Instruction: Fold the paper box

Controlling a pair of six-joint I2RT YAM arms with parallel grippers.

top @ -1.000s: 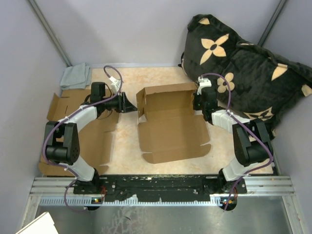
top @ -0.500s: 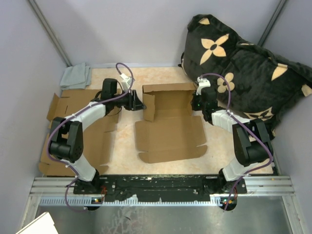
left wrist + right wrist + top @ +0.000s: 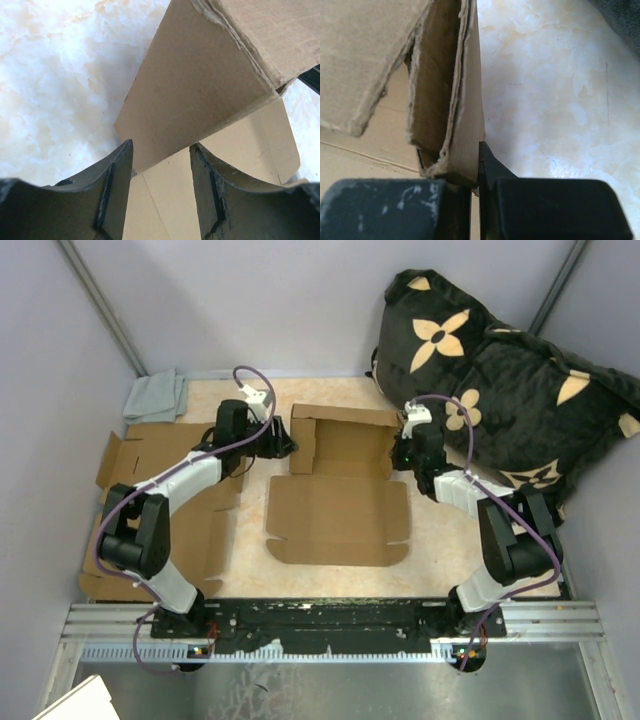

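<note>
A: Where was the paper box (image 3: 337, 500)?

B: It sat in the middle of the pale marbled table (image 3: 450, 530), between the two arms. Its wide front panel lay flat toward the arm bases. The back wall and the short side flaps at the far end stood up.

A: What was the left gripper (image 3: 283, 448) doing?

B: It was at the box's far left corner, reaching in from the left. In the left wrist view its dark fingers (image 3: 115, 185) were spread apart. The raised left flap (image 3: 200, 90) stood between them with its lower edge dipping into the gap, not clamped.

A: And the right gripper (image 3: 403, 453)?

B: It was at the far right corner. In the right wrist view its fingers (image 3: 395, 210) were pressed together on the box's doubled-over right wall (image 3: 452, 100), pinching the ragged cardboard edge.

A: Anything else nearby?

B: A black pillow (image 3: 500, 380) with tan flower shapes leaned in the far right corner. A grey cloth (image 3: 155, 397) lay in the far left corner. Flat cardboard sheets (image 3: 125, 455) lay along the left side, under the left arm.
</note>
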